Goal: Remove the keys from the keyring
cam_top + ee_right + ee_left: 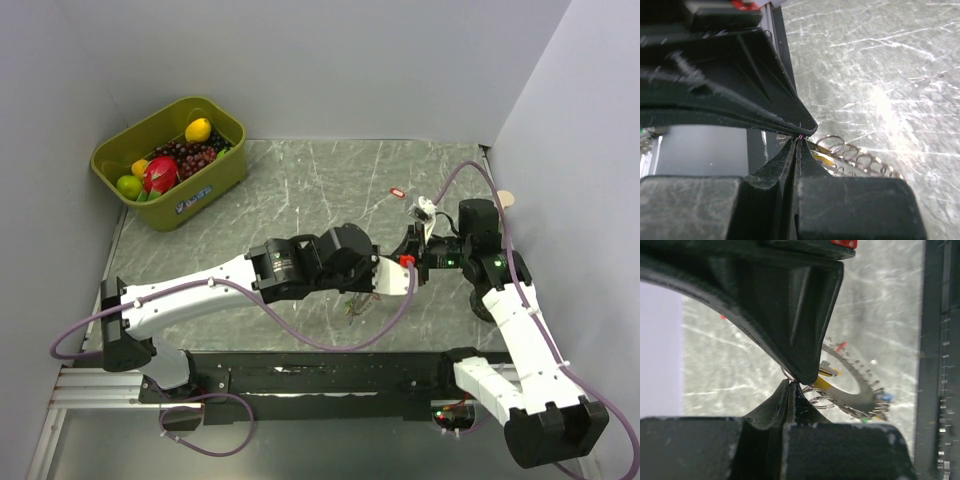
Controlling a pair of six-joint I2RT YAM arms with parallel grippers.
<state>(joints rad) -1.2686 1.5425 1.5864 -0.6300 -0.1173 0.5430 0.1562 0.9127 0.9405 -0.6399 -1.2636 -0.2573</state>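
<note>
The keyring (850, 402), a loop of silvery metal strung with small wire rings, hangs between the two gripper tips above the table. It also shows in the right wrist view (860, 160) and faintly in the top view (355, 305). Yellow (827, 374), red (841, 346), blue (885, 397) and green keys hang on it. My left gripper (792, 383) is shut on a wire ring of the keyring. My right gripper (799, 139) is shut tip to tip against it, pinching a thin pink-red sliver that looks like a key edge-on. One red key (398, 192) lies loose on the table.
A green bin (170, 160) of fruit stands at the back left. Both arms meet over the middle of the marble table (300, 190), near its front edge. The black base rail (320, 375) runs along the front. Walls close in on the left, back and right.
</note>
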